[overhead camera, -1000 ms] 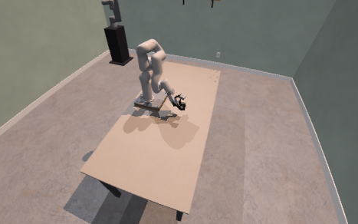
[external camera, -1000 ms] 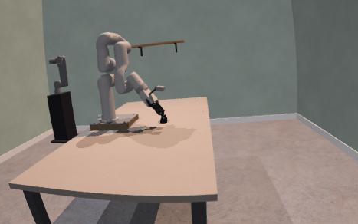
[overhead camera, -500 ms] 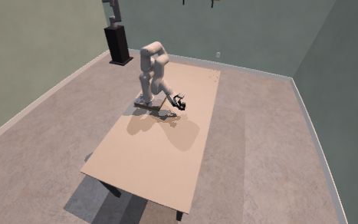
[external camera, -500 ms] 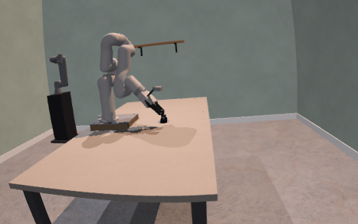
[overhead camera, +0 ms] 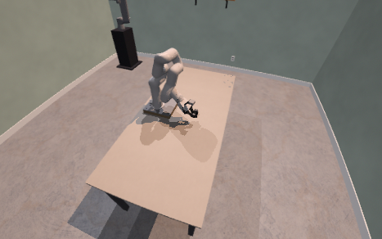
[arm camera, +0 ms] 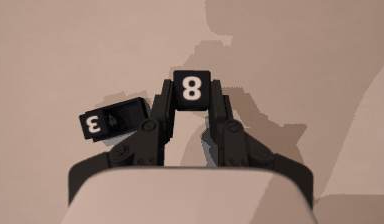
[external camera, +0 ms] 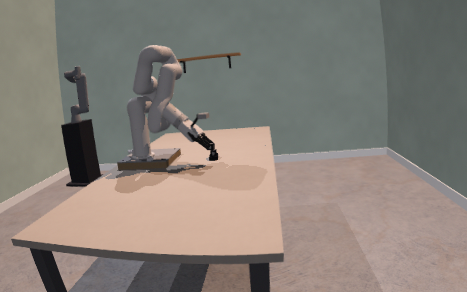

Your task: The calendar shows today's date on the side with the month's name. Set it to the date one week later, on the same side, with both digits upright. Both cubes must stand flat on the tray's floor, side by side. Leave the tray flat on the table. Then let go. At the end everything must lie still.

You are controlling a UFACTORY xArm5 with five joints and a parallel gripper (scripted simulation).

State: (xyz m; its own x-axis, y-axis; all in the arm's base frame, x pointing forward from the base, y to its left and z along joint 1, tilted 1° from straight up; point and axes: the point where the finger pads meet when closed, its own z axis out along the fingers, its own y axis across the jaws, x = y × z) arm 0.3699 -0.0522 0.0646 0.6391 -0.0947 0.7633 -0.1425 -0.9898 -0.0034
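Observation:
My gripper [overhead camera: 193, 112] [external camera: 213, 154] [arm camera: 191, 92] is shut on a black cube with a white 8, low over the table. In the wrist view this 8 cube [arm camera: 192, 90] sits between the two fingertips, its 8 facing the camera. The small black tray [arm camera: 144, 109] lies on the table to the left of the fingers, turned at a slant. The other black cube [arm camera: 93, 125] is at the tray's left end; its white 3 appears turned about upside down in this view. The rest of the tray shows a dark hollow. In the top and exterior views the tray and cubes cannot be made out separately.
The arm's base plate [overhead camera: 157, 111] [external camera: 146, 163] stands on the table [overhead camera: 150, 172] [external camera: 174, 220] to the left of the gripper in the top and exterior views. The table's long edge runs on the side away from the base. Shadows of the arm lie around the gripper. A second arm on a black pedestal [overhead camera: 124, 47] [external camera: 80, 152] stands off the table.

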